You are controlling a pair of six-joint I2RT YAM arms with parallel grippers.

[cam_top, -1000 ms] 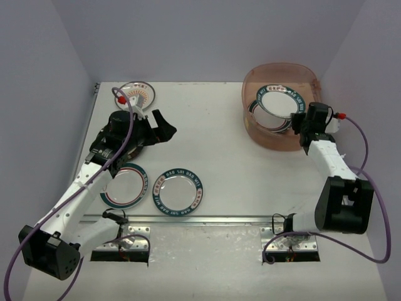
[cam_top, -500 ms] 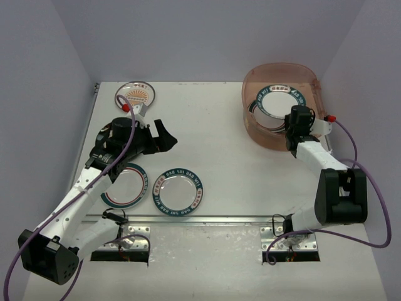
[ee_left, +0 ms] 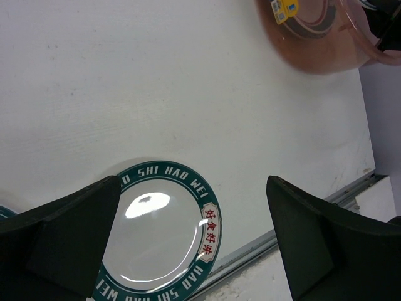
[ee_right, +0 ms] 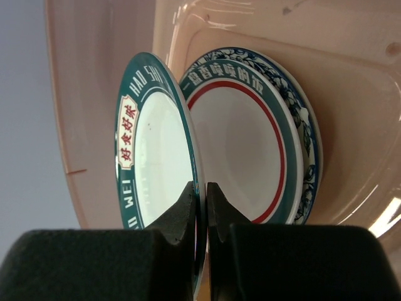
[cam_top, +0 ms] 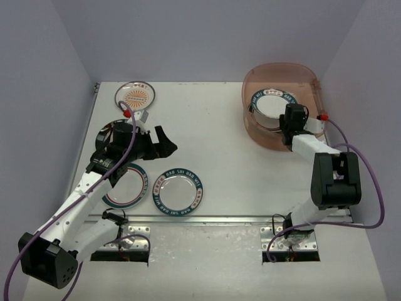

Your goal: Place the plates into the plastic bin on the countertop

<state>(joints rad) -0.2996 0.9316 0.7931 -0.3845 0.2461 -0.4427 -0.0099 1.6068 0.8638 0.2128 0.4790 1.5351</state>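
The pinkish plastic bin (cam_top: 299, 78) stands at the back right of the white countertop (cam_top: 219, 138). Inside it my right gripper (ee_right: 203, 188) is shut on the rim of a green-rimmed plate (ee_right: 156, 163), held roughly flat. Beneath that plate lie a red-ringed teal plate (ee_right: 250, 157) and a blue floral plate (ee_right: 310, 144). My left gripper (cam_top: 160, 141) hangs wide open above the counter, with nothing between its fingers. Below it lies another green-rimmed plate (ee_left: 156, 238). A red-teal plate (cam_top: 125, 185) lies to that plate's left. An orange sunburst plate (cam_top: 135, 96) sits at the back left.
A metal rail (cam_top: 207, 219) runs along the counter's front edge. Grey walls close in the left, back and right sides. The bin (ee_left: 319, 44) shows at the top right of the left wrist view. A purple cable (cam_top: 363, 182) loops beside the right arm.
My right gripper has swung left and deeper into the bin with the plate in it. The left arm has shifted slightly toward the near plates, still open.
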